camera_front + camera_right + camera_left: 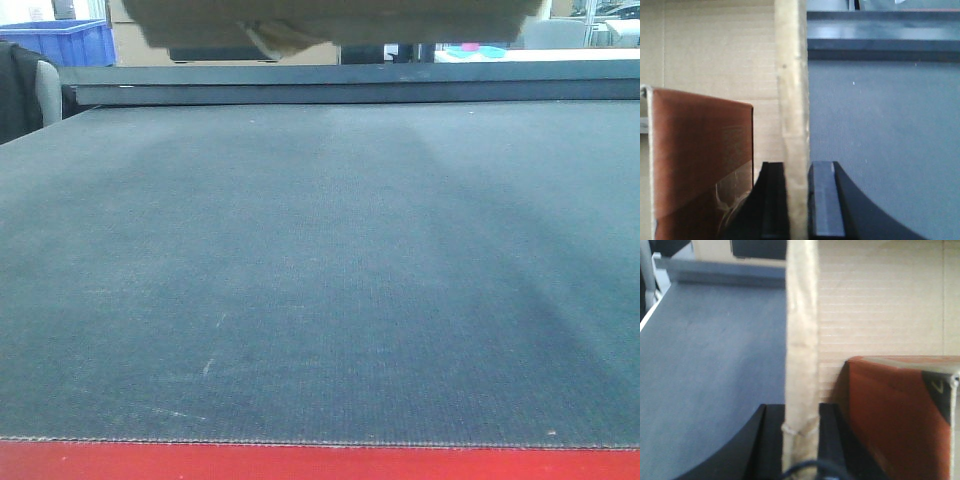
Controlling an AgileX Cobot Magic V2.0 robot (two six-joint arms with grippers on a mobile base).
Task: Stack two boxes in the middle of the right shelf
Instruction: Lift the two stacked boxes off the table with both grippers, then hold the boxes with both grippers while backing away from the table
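Note:
One tan cardboard box (330, 20) hangs above the dark table at the top edge of the front view, and only its underside shows. In the left wrist view my left gripper (800, 412) is shut on the box's upright side wall (801, 330). My right gripper (797, 167) is shut on the opposite wall (791, 75) in the right wrist view. Each gripper has one finger inside and one outside the box. A reddish-brown carton (900, 415) lies inside the box, and the right wrist view shows this carton (700, 150) too. The shelf is out of view.
A dark grey tabletop (320, 270) with a red front edge (320, 462) spreads below the box, with a raised dark ledge (350, 85) along its far side. A blue plastic bin (60, 42) stands at the far left, beside a dark chair (25, 90).

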